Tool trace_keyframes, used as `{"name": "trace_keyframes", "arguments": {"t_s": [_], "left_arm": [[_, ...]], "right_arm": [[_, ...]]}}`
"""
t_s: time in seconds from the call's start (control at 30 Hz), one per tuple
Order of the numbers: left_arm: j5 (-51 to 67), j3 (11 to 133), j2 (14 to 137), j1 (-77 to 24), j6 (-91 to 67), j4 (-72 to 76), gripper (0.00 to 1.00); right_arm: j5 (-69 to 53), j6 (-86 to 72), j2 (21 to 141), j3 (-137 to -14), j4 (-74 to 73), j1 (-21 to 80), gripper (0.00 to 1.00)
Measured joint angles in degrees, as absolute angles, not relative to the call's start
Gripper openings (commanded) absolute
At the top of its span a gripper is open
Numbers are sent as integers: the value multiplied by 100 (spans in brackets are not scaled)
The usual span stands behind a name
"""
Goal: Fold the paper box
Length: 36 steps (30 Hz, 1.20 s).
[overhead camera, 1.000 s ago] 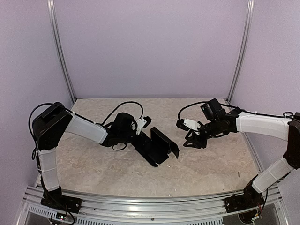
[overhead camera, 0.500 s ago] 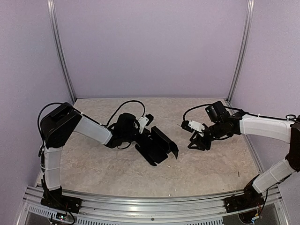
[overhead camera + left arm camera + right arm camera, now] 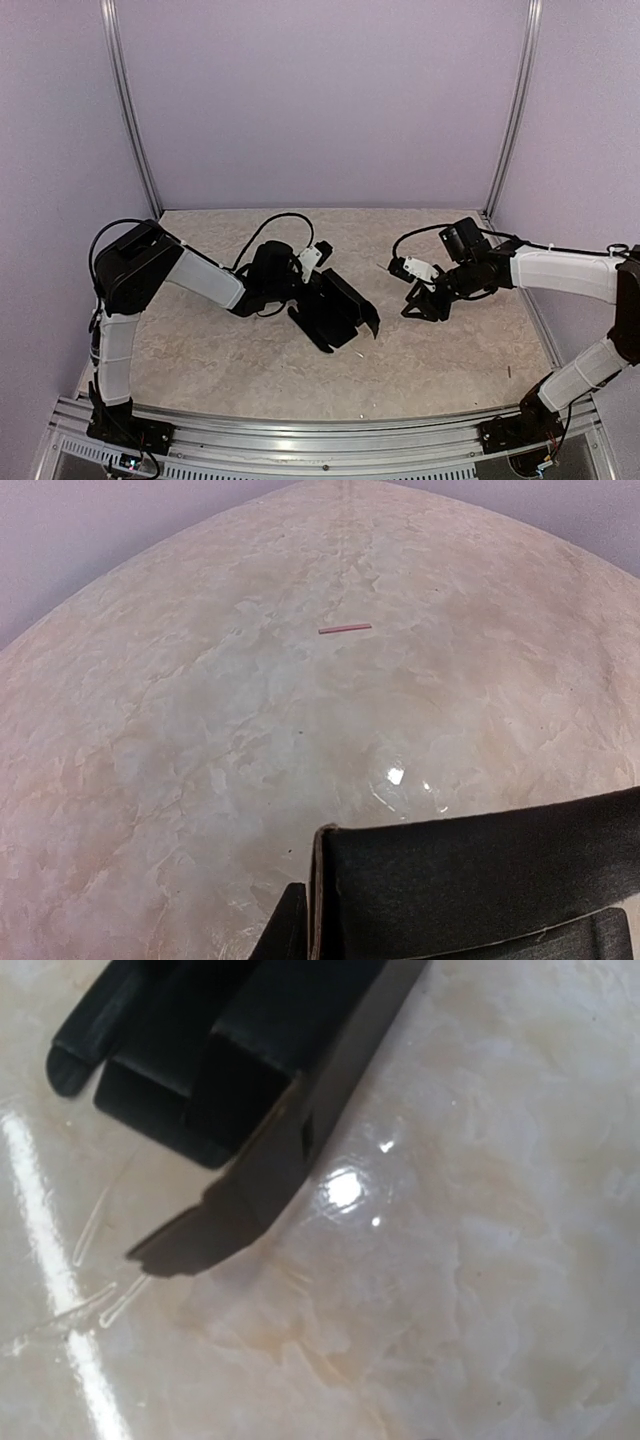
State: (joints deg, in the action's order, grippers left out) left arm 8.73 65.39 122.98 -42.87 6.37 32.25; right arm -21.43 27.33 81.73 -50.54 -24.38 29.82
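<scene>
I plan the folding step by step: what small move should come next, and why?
Probably move the right gripper toward the loose flap of the paper box: the left gripper sits at its left edge, while the right one hangs open, apart from it.

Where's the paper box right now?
Top view: the paper box lies mid-table, slightly left of centre, right up against the left gripper; the right gripper is apart, to its right.

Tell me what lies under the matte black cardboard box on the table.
The matte black cardboard box sits over the beige marbled tabletop, which shows all around it. Nothing else peeks out at its edges. Whatever lies directly beneath it is covered by the cardboard.
</scene>
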Motion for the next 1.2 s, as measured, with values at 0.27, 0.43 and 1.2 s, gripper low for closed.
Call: {"name": "trace_keyframes", "arguments": {"t_s": [0.27, 0.43, 1.2], "left_arm": [[475, 6086, 11963, -4466, 233, 3328, 4], [-21, 5756, 11472, -4600, -370, 3114, 4], [-880, 5194, 10753, -4810, -2279, 1981, 4]], "right_arm": [[-2300, 2735, 8726, -5089, -2196, 2982, 38], [-2552, 2735, 9537, -5494, -2147, 3033, 39], [-4600, 2858, 10055, -6351, -2333, 3409, 33]]}}
